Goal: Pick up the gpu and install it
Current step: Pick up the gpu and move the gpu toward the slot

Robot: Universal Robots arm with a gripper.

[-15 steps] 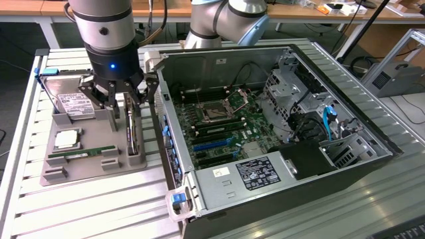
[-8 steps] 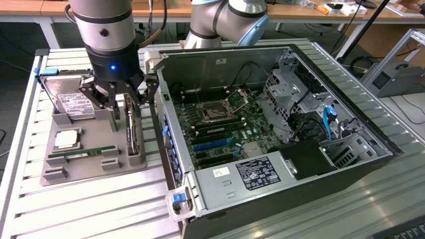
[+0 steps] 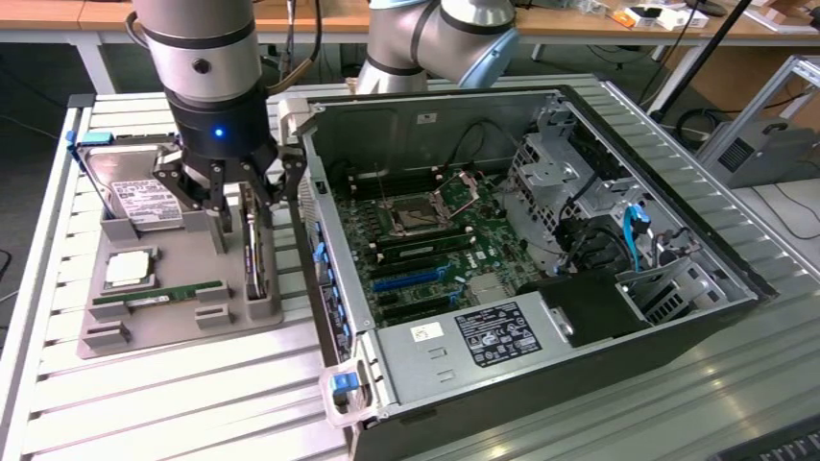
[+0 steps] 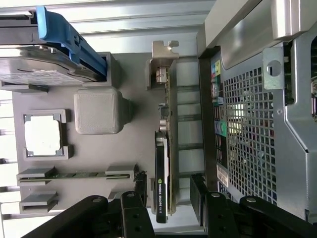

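One task item: gpu (image 3: 260, 264), a card standing on its long edge in a slot of the grey holder tray (image 3: 167, 331), left of centre in the exterior view, just beside the open computer case (image 3: 717, 259).
Card from the wrist camera: seen edge-on, black cooler (image 4: 161, 193) at the end between the fingers, silver end bracket (image 4: 164, 54) at the far end.
Pincer: gripper (image 3: 246, 216) spread wide, one finger on either side of the card.
Wrist check: fingers (image 4: 132, 213) stand off the card with a gap on both sides; nothing is pinched.
Neighbours on tray: hard drive (image 3: 134, 197), processor (image 3: 129, 269) and memory stick (image 3: 160, 296), all apart from the card.
Install site: motherboard slots (image 3: 410, 279) lie uncovered inside the case; no card is seated.
Handling, judged: stiff, light to moderate in weight, fragile at components and edge contacts; cooler shell likely smooth.
Hold point, judged: the two flat faces across the cooler, near mid-length, clear of the bracket and contact edge.
Progress, judged: pick-up not yet made.
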